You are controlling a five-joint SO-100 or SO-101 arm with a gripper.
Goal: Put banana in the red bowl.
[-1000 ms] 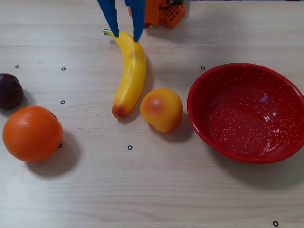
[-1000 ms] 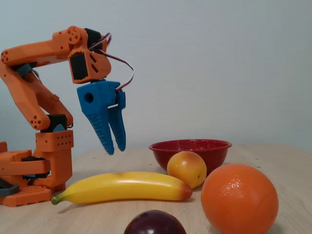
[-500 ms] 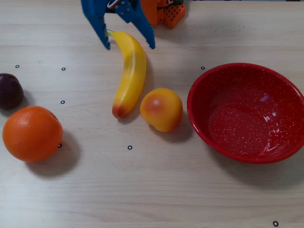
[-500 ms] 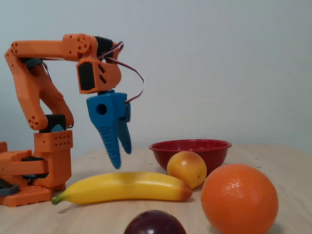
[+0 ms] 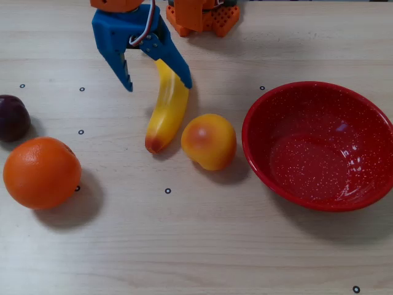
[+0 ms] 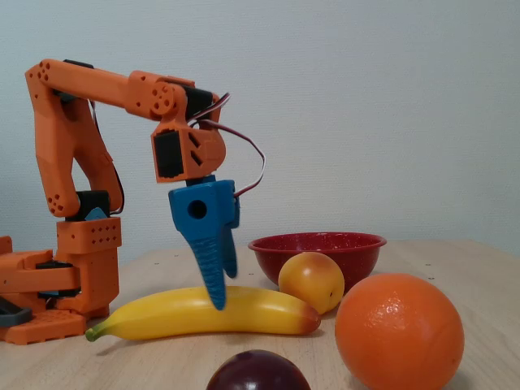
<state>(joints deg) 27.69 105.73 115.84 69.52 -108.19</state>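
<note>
The yellow banana [image 5: 167,114] lies on the table, with its orange-red end pointing to the front in the overhead view. In the fixed view the banana [image 6: 244,313] lies lengthwise with its green stem to the left. My blue gripper [image 5: 156,85] is open and low over the stem half. One finger stands to the left of the banana and the other covers its right side. In the fixed view the gripper [image 6: 223,288] points down with a fingertip in front of the banana. The red speckled bowl [image 5: 264,166] stands empty to the right and also shows in the fixed view [image 6: 325,244].
A yellow-orange peach-like fruit [image 5: 209,141] sits between the banana's tip and the bowl. An orange [image 5: 42,172] and a dark plum [image 5: 12,118] lie at the left. The orange arm base [image 5: 202,15] is at the back edge.
</note>
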